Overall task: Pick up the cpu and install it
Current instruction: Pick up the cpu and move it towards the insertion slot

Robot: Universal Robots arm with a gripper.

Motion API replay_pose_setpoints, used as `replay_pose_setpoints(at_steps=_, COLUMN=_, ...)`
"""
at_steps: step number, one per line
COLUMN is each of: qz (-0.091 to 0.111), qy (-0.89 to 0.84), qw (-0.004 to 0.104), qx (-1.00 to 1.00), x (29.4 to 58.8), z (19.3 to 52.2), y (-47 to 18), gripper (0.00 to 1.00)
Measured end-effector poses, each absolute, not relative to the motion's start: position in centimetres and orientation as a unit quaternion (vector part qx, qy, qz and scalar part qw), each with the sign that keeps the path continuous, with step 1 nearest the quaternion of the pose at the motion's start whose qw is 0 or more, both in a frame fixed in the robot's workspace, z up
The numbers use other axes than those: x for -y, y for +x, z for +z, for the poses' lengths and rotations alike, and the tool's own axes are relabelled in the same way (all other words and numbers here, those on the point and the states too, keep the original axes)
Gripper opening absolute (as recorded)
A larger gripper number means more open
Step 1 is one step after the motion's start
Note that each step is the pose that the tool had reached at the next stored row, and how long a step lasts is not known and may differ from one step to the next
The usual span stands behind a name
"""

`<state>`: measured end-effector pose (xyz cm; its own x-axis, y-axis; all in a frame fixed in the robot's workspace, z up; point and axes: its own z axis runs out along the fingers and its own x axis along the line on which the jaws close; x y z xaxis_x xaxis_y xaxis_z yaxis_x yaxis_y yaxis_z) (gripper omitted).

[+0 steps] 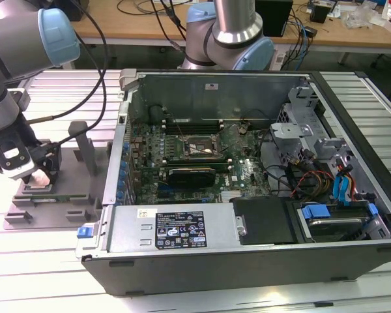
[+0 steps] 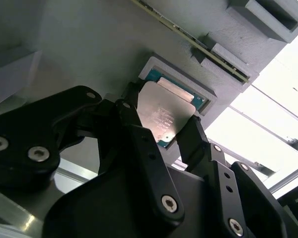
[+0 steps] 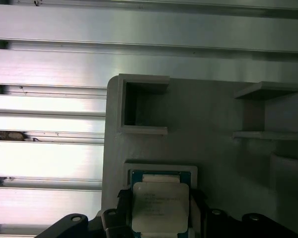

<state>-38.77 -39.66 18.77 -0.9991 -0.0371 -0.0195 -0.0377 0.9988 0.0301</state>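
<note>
Ribbed aluminium slats make up the desk (image 3: 49, 59), pale and bright under the lamps; over it the gripper (image 2: 161, 119) hangs at the exterior view's left, its black fingers (image 2: 139, 134) pressed against two opposite edges of the cpu (image 3: 160, 206), pinching it. In both wrist views the cpu shows its silver-grey top between the fingers, at the square recess (image 2: 151, 67) of the grey tray (image 3: 213, 114); whether it is lifted clear of the recess cannot be told. Upright posts (image 1: 85, 147) stand on the tray just beside the gripper. Towards the exterior view's right, just beside the tray, an open computer case (image 1: 247, 254) lies on the desk, its motherboard (image 1: 238, 171) facing up; the black socket frame (image 1: 202, 145) sits near the board's middle, well apart from the cpu.
</note>
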Motion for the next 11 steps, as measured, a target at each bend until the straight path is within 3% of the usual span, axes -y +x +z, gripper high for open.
replay_pose_setpoints(at_steps=11, qz=0.015, qy=-0.018, qw=0.009, qx=-1.0, x=39.66, z=18.9, y=-38.77, gripper=0.55)
